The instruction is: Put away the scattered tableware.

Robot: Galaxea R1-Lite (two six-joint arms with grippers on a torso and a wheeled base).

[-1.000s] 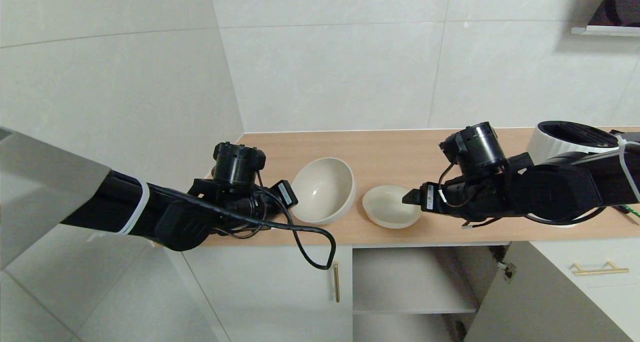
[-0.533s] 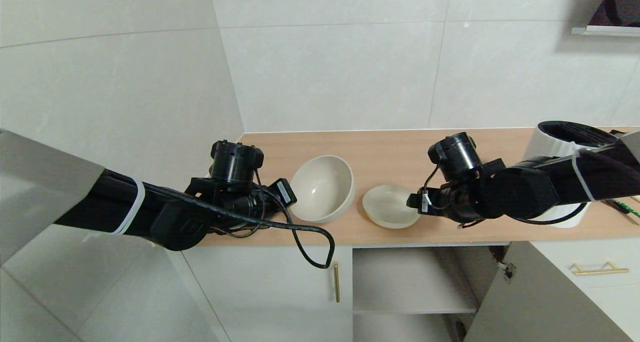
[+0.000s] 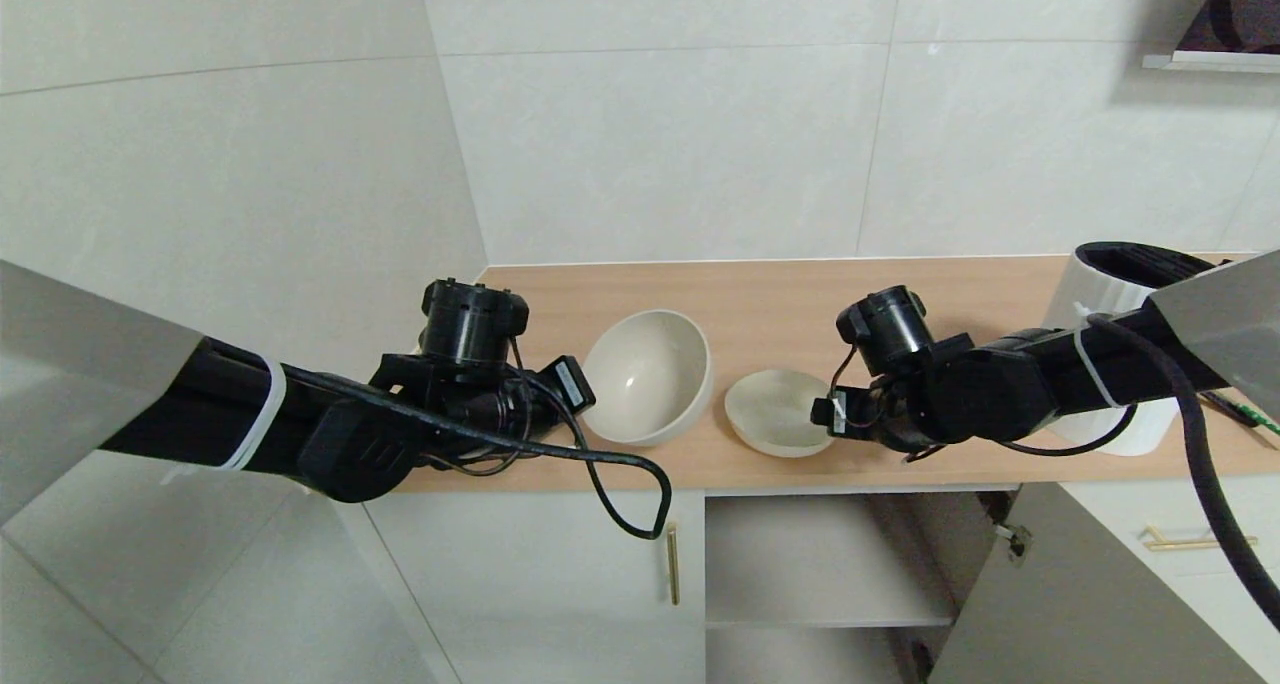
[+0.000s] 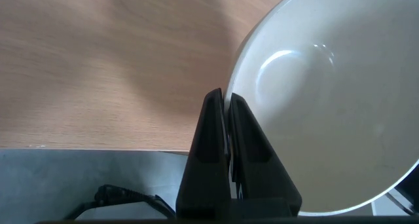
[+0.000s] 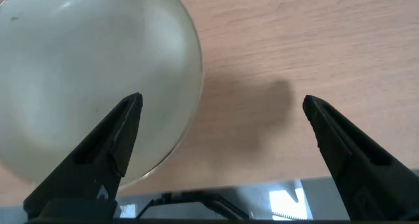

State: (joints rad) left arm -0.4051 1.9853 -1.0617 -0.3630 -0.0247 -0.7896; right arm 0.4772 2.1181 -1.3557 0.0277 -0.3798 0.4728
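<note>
Between clamped fingers of left gripper (image 4: 226, 101): rim of large bowl (image 4: 327, 112), pinched for lifting. Right gripper (image 5: 221, 103) gaped astride rim of small bowl (image 5: 85, 73), pre-grasp.

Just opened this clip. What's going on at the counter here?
A two-armed robot is tidying bowls on a wooden counter. Its left gripper is shut on the rim of the large bowl, which is tilted near the counter's left end. The right gripper is open, with its fingers straddling the rim of the small bowl beside it, not gripping. Neither bowl is in the cabinet below, which stands open.
</note>
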